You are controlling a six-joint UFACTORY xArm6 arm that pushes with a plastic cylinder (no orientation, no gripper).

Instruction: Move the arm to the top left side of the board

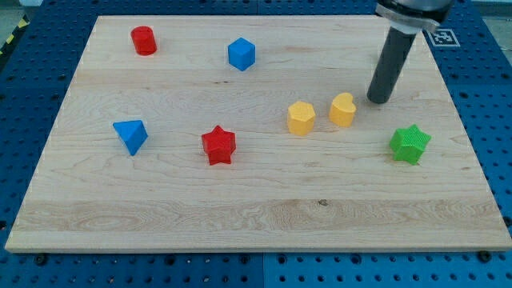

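The arm ends in a dark rod that comes down from the view's top right, and my tip (379, 101) rests on the board (256, 216) in its upper right part. It stands just to the view's right of the yellow heart-shaped block (342, 110), near it but with a thin strip of wood showing between them. There are no jaws on this rod, so nothing is spread, pressed together or pinching. The tip is well apart from the board's top left side, with most of the board's width between them.

The board is a pale wooden panel lying on the desk (32, 88), a blue surface dotted with holes that shows around every edge of it.

The green star (410, 144) lies below and to the view's right of the tip, near the right edge. The red star (218, 145) sits left of centre. The blue wedge-like block (130, 135) lies further left, near the left edge. The blue cube (241, 54) is in the upper middle. The yellow hexagonal block (301, 118) is just beside the heart on its left, not touching it. The red cylinder (144, 40) stands upright in the top left area.
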